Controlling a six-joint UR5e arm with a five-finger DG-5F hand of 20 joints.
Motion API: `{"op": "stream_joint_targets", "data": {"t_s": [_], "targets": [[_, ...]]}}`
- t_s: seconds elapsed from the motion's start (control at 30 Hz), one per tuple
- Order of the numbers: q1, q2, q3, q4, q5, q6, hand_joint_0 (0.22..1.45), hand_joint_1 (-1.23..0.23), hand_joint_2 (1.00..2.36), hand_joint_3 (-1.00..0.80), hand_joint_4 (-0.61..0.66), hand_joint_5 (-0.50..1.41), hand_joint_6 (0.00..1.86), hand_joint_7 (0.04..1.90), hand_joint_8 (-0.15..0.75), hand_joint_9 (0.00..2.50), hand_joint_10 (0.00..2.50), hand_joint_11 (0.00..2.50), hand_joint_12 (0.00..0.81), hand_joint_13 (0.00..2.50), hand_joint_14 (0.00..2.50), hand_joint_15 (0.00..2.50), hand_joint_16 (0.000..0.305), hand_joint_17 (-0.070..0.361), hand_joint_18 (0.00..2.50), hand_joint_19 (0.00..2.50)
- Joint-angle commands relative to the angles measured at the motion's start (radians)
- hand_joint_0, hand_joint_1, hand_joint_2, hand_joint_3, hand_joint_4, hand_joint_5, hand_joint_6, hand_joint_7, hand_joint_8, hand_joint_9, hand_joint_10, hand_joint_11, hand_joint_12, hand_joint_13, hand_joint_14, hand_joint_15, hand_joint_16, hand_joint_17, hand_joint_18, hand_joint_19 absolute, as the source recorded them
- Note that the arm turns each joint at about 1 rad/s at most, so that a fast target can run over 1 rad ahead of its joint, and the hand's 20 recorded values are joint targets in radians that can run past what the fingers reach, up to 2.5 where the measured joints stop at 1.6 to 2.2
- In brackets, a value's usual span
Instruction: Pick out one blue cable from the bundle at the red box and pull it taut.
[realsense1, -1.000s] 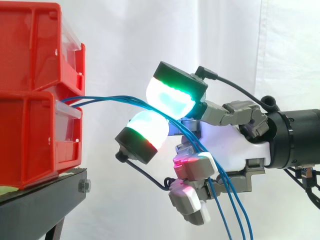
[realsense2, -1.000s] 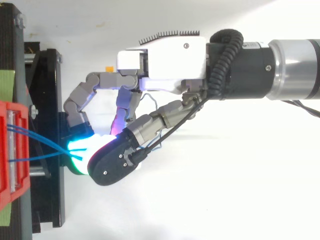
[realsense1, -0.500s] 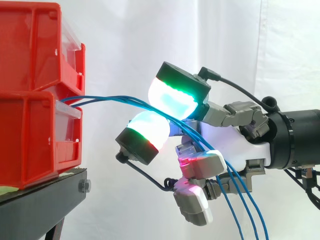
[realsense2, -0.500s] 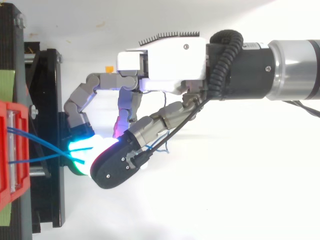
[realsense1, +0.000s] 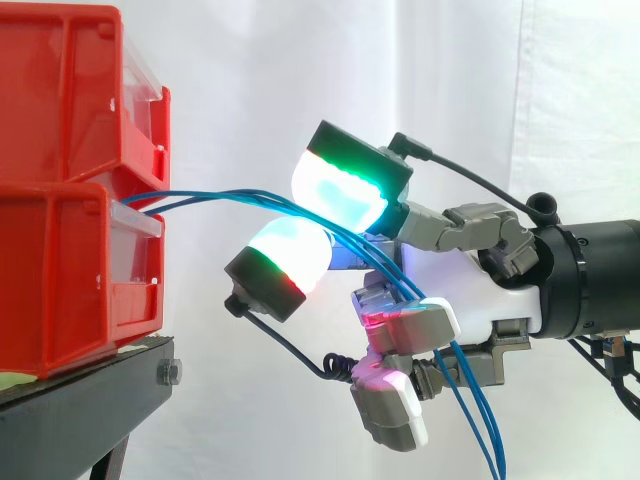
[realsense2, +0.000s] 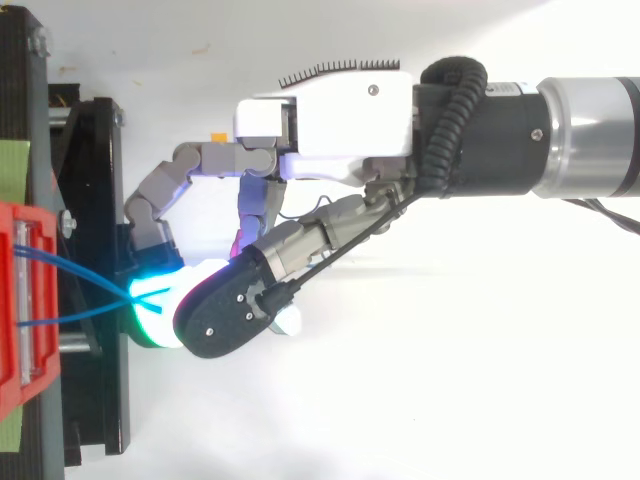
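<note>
The blue cables (realsense1: 230, 194) are led rightward from the red bin (realsense1: 60, 280) and are pinched between glowing pads (realsense1: 338, 190) of the robot hand (realsense1: 470, 290); hanging strands are now bunched closer than before.

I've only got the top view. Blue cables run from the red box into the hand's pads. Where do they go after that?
Observer: In the side view the blue cables pass beneath the hand's upper pad, then hang down past the palm.
Operator: Taut yet?
Observer: No, they arch upward between box and hand, so they look slack.
Operator: Which level do they leave from?
Observer: From the top of the lower red bin, just under the upper red bin.
</note>
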Motion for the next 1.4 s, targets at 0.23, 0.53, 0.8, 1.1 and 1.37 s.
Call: {"op": "stream_joint_targets", "data": {"t_s": [0.23,0.53,0.8,1.1,1.37], "targets": [[0.000,0.000,-0.001,0.002,0.000,0.000,0.64,-0.76,1.01,-0.36,-0.05,-0.10,0.83,0.98,0.279,1.37,0.03,0.88,0.366,1.17,0.03,0.67,0.051,0.116,0.95,0.85],[0.000,0.000,-0.001,0.002,0.000,0.000,0.78,-0.91,1.01,-0.42,-0.10,-0.14,0.89,1.17,0.312,1.28,0.04,0.92,0.366,1.10,0.03,0.66,0.052,0.117,0.91,0.81],[0.000,0.000,-0.003,0.002,0.000,0.000,0.77,-0.96,1.00,-0.50,-0.22,-0.08,0.93,1.34,0.298,1.45,0.04,0.93,0.348,1.15,0.03,0.66,0.049,0.110,0.94,0.79],[0.000,0.000,-0.001,0.002,0.000,0.000,0.57,-0.96,1.00,-0.50,-0.26,-0.04,0.91,1.23,0.256,1.52,0.03,0.87,0.343,1.20,0.03,0.67,0.048,0.108,0.96,0.80],[0.000,0.000,-0.003,0.002,0.000,-0.003,0.45,-0.96,1.00,-0.50,-0.33,-0.01,0.86,1.08,0.244,1.57,0.03,0.81,0.339,1.23,0.03,0.63,0.053,0.120,0.99,0.75]]}}
